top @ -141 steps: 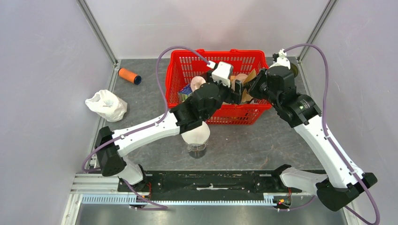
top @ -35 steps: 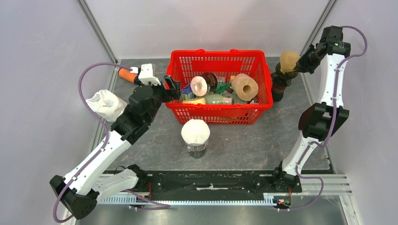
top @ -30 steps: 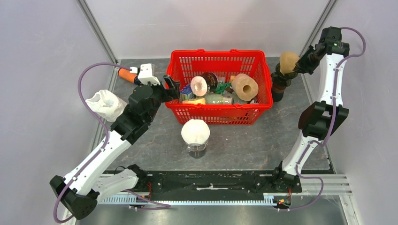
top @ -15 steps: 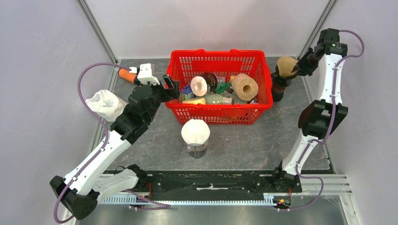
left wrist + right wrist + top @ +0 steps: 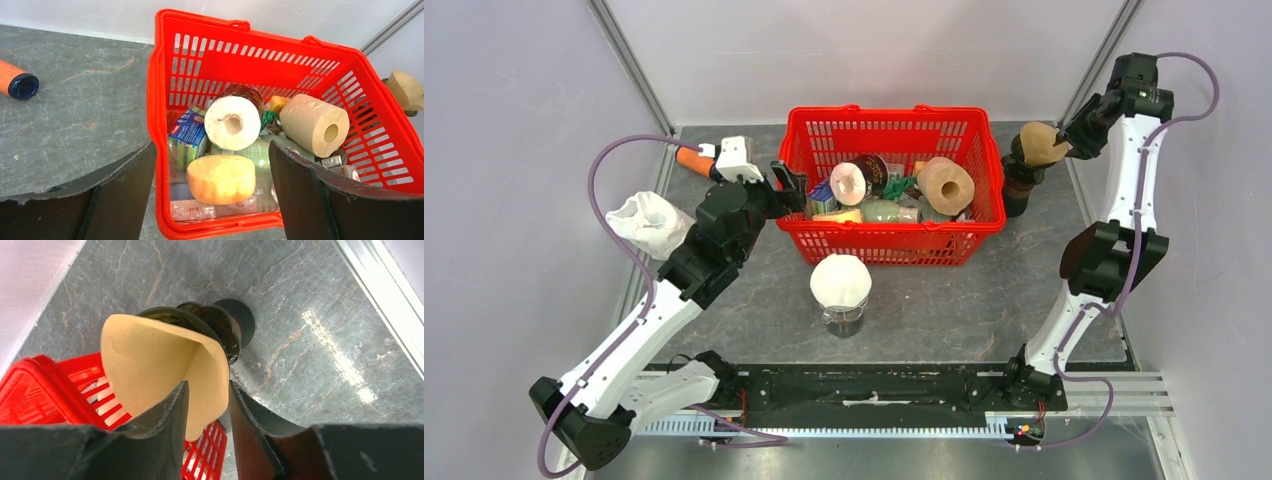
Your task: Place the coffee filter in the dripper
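Coffee filter [image 5: 1039, 143] on dripper [image 5: 1017, 185] right of basket [image 5: 889, 112]; bag [image 5: 650, 223] and bottle [image 5: 690, 158] left; jar [image 5: 842, 318] in front.

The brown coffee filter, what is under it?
A black dripper sits under the coffee filter, its ribbed rim showing beside the paper. The dripper's inside is covered by the filter.

Counted: one red basket [image 5: 894, 243] at upper centre holds two paper rolls, a white roll [image 5: 233, 123] and a beige roll [image 5: 315, 125], one round yellow lump [image 5: 221, 178] and one blue packet [image 5: 187, 137]. At left lie one orange bottle [image 5: 692, 158] and one white bag [image 5: 650, 222]. Two coffee filters show: a brown filter [image 5: 1042, 143] at upper right and a white filter [image 5: 841, 280] at centre. One dark dripper [image 5: 1016, 180] stands at upper right.
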You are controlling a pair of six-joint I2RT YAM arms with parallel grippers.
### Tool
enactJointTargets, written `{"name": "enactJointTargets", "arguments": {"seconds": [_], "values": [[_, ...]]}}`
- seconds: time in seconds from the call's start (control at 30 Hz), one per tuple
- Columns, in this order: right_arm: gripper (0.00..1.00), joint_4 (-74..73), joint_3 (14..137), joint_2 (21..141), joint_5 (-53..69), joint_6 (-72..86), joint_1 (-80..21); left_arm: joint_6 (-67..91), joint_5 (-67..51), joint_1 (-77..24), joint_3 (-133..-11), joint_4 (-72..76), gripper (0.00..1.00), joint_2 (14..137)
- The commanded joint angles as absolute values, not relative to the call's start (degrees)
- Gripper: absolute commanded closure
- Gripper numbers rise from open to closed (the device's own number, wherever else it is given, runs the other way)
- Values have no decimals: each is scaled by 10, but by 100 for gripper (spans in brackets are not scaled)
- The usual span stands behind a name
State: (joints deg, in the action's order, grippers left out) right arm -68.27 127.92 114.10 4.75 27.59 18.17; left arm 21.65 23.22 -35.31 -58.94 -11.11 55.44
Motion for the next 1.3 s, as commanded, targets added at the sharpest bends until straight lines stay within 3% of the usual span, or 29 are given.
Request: {"name": "enactJointTargets", "arguments": {"seconds": [0.0,0.23,0.67,1.27], "values": [[57,-684,1305,1078,4,273,182,236,228,-350,-586,-112,11,539],[67,-670,1300,1063,46,257,168,236,230,-350,-587,-111,11,540],[82,-701,1373,1194,-7,238,117,243,261,-350,-576,-114,11,535],[83,-736,1383,1249,-14,212,113,238,267,-350,-570,-111,11,531]]}}
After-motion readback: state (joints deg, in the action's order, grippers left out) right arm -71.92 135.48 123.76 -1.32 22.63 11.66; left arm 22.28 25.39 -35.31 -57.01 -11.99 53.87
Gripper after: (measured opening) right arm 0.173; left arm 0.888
